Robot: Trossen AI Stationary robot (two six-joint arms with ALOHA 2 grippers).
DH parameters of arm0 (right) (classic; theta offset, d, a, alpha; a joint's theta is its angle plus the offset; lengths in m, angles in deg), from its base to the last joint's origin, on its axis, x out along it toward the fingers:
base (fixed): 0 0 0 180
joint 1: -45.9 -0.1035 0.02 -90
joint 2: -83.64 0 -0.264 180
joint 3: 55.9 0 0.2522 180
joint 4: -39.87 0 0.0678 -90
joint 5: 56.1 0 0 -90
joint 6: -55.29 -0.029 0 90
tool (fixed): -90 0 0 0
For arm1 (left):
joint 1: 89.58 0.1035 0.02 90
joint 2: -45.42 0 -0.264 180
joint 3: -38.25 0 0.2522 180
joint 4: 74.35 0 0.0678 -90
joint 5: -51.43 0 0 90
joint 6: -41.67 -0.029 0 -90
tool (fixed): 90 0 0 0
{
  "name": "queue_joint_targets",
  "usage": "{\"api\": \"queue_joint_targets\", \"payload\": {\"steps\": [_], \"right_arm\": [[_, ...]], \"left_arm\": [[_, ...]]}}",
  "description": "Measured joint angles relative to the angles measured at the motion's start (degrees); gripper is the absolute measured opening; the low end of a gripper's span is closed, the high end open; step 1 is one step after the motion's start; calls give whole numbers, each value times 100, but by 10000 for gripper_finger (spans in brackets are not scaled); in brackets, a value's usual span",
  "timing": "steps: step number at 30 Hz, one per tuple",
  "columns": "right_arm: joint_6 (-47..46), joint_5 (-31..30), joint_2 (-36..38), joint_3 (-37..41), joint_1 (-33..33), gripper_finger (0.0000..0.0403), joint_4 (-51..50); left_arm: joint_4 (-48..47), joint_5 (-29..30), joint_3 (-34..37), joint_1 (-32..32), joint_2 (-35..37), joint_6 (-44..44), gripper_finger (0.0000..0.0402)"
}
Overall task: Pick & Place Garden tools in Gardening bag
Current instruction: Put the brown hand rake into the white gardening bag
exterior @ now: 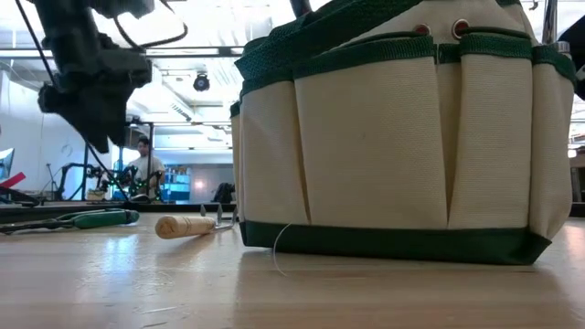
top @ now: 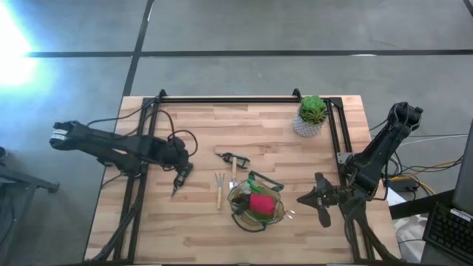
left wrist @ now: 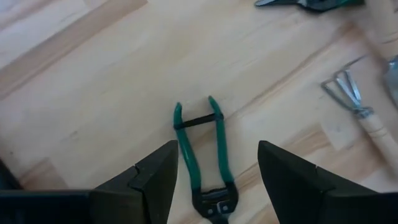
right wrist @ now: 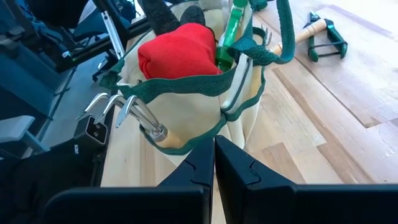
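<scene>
The khaki gardening bag point(top: 256, 203) with green trim stands on the table at the near middle. It holds a red glove-like item point(right wrist: 177, 53) and a green spray bottle point(right wrist: 231, 31), with a metal rake point(right wrist: 127, 112) in an outer pocket. Small green-handled pruners point(left wrist: 202, 152) lie flat on the table. My left gripper point(left wrist: 214, 171) is open above them, one finger on each side, touching nothing. A wooden-handled fork point(top: 219, 190) lies left of the bag. My right gripper point(right wrist: 213, 158) is shut and empty, just right of the bag's wall.
Another wooden-handled tool and a green-handled one point(top: 233, 159) lie on the table beyond the bag. A potted plant point(top: 311, 117) stands at the far right. A black frame point(top: 222, 100) runs along the far edge. A person point(exterior: 143, 164) shows in the room beyond.
</scene>
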Motion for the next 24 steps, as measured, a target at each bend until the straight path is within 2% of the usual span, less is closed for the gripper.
{"api": "queue_joint_targets", "payload": {"steps": [15,24], "right_arm": [[4,-17,0,0,0,8,0],[83,-21,-2,0,156,8,4]], "left_arm": [[384,0,815,5,-2,343,222],[430,107,917,13,-2,316,222]]}}
